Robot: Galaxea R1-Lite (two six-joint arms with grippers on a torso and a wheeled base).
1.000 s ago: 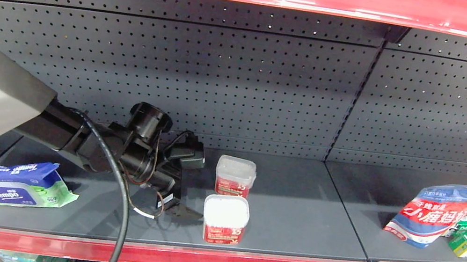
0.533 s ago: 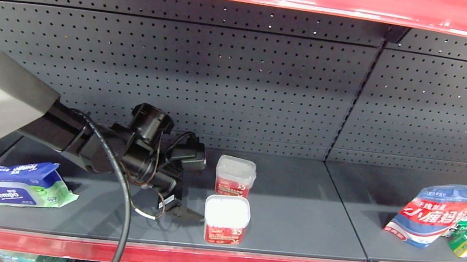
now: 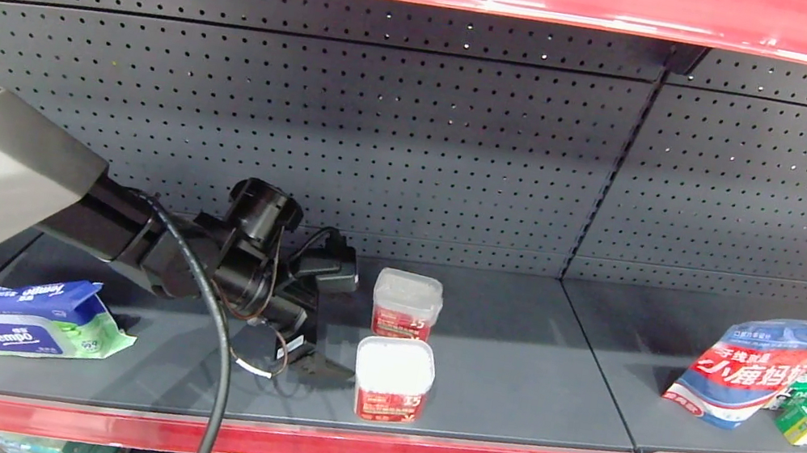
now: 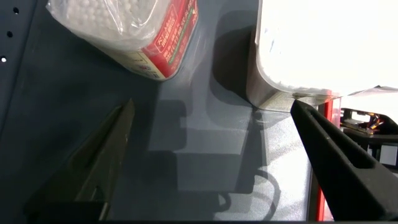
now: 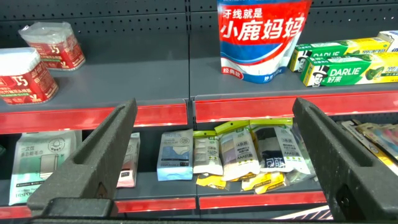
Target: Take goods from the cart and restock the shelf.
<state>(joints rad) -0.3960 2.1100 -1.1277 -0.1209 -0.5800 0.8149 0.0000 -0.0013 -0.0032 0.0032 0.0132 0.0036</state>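
Clear plastic tub with a white top and a red label band [image 3: 392, 379] stands upright near the front edge of the dark grey metal shelf [image 3: 512, 360]. A second tub of the same kind [image 3: 405, 305] stands just behind it, closer to the perforated back wall [image 3: 386, 133]; the two are apart, not touching.

The left gripper [image 4: 212, 109] is low over the shelf just beside the front tub. Its fingers are spread wide and hold nothing, and both tubs lie a little beyond the fingertips. The right gripper [image 5: 214, 106] is away from the shelf and faces it, also spread wide and holding nothing.

I judge that the tub is light and rather stiff, but its thin wall could bend under a hard squeeze. The shiny wrapping looks smooth, so it may slip. The best place to hold it seems to be across the two flat sides at the red label, below the top. Because it is light, a small push from a finger could slide it or tip it over.

A blue and green soft pack of wipes [image 3: 18, 326] lies well apart on the robot's left.
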